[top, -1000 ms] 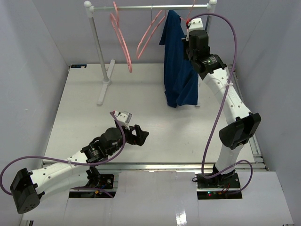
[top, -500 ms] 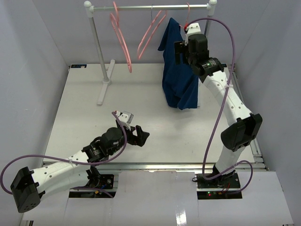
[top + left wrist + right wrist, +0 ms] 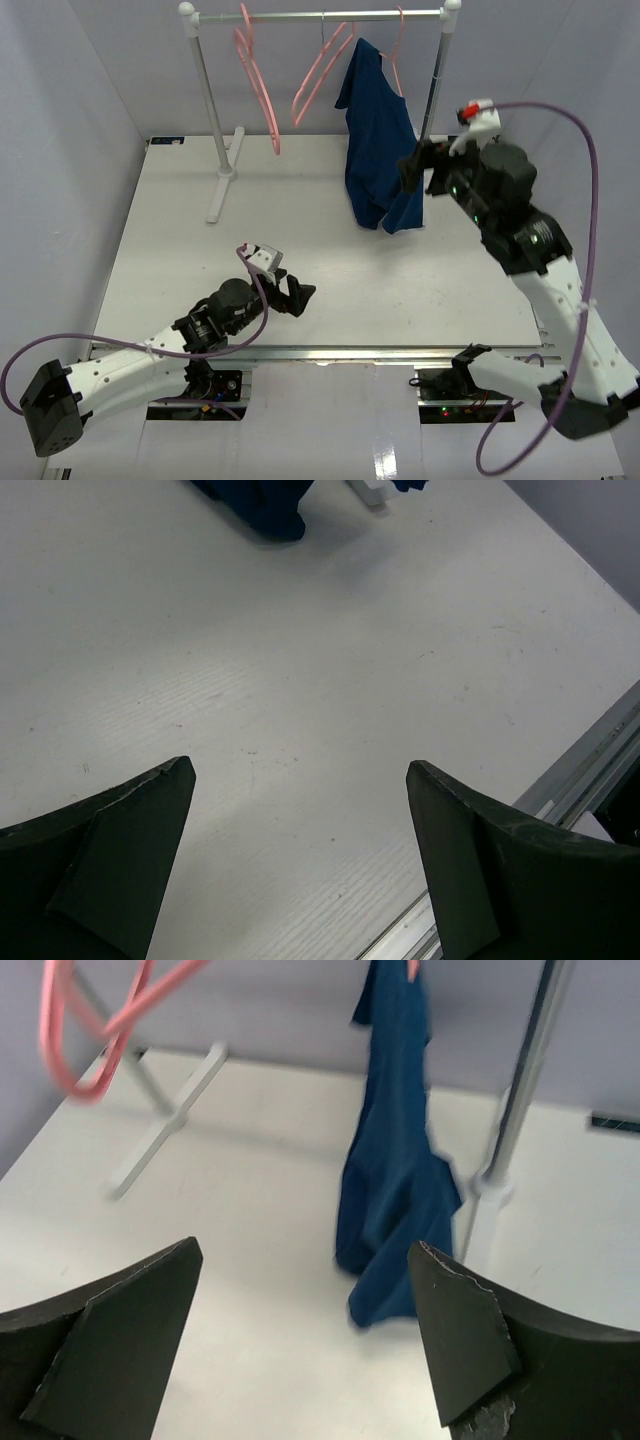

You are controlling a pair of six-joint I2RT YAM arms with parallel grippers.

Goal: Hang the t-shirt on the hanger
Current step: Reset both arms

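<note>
**Right gripper point(image 3: 420, 170) spread empty beside the hanging dark navy-blue cloth t-shirt point(image 3: 375, 140)**

Black and two-fingered, it sits just right of the short-sleeved t-shirt with its jaws wide apart and nothing between them. The t-shirt droops crumpled from a thin pink triangular hanger point(image 3: 397, 52), which is hooked on the grey metal rail point(image 3: 320, 15) near the rack's right post. Its hem hangs low over the white table point(image 3: 300, 220). Two more pink hangers point(image 3: 255, 70) dangle bare farther left on the rail. Left gripper point(image 3: 297, 292) is low over the table near its front edge, well apart from the t-shirt, jaws likewise spread and holding nothing.
</note>
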